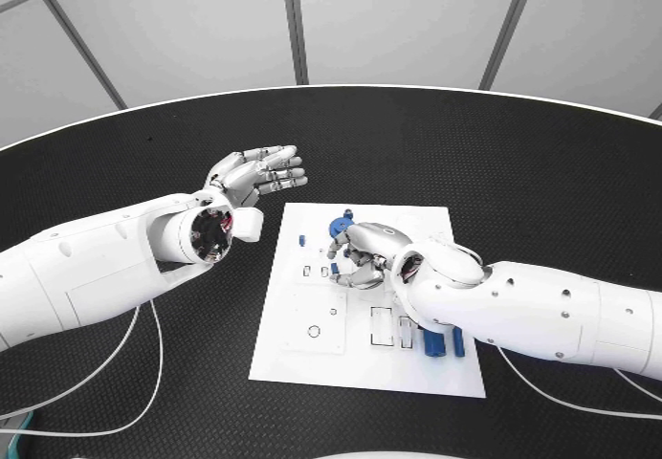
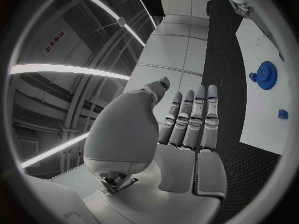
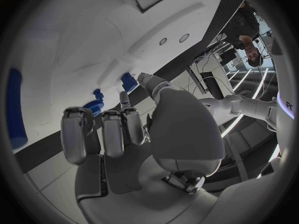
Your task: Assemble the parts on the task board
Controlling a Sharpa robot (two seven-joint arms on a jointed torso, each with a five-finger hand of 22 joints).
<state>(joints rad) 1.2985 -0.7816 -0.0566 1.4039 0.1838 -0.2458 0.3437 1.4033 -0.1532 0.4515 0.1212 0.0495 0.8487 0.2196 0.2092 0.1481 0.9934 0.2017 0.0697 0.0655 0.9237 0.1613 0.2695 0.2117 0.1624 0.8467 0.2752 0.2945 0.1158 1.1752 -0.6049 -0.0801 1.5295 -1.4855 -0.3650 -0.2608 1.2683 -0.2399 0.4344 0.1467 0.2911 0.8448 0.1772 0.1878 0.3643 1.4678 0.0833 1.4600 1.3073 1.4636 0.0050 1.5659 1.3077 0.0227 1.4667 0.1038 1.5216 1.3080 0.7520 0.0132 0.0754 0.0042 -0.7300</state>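
Observation:
The white task board (image 1: 311,316) lies in the middle of the black table. My right hand (image 1: 364,256) hovers over its far half with the fingers curled in. Its thumb and a fingertip pinch a small blue part (image 3: 129,81) well above the board (image 3: 74,45). Just beyond that hand, a blue gear (image 1: 341,225) sits on the board. Two blue pegs (image 1: 449,342) lie near the board's right edge, beside my right forearm. My left hand (image 1: 256,174) is raised off the board's far left corner, fingers straight and holding nothing. The left wrist view shows the gear (image 2: 266,75).
Small slots and holes (image 1: 390,326) mark the board's near half. Another small blue piece (image 2: 283,114) lies on the board (image 2: 261,119) near the gear. Bare black tabletop (image 1: 455,143) surrounds the board. White cables (image 1: 124,402) trail under my left arm.

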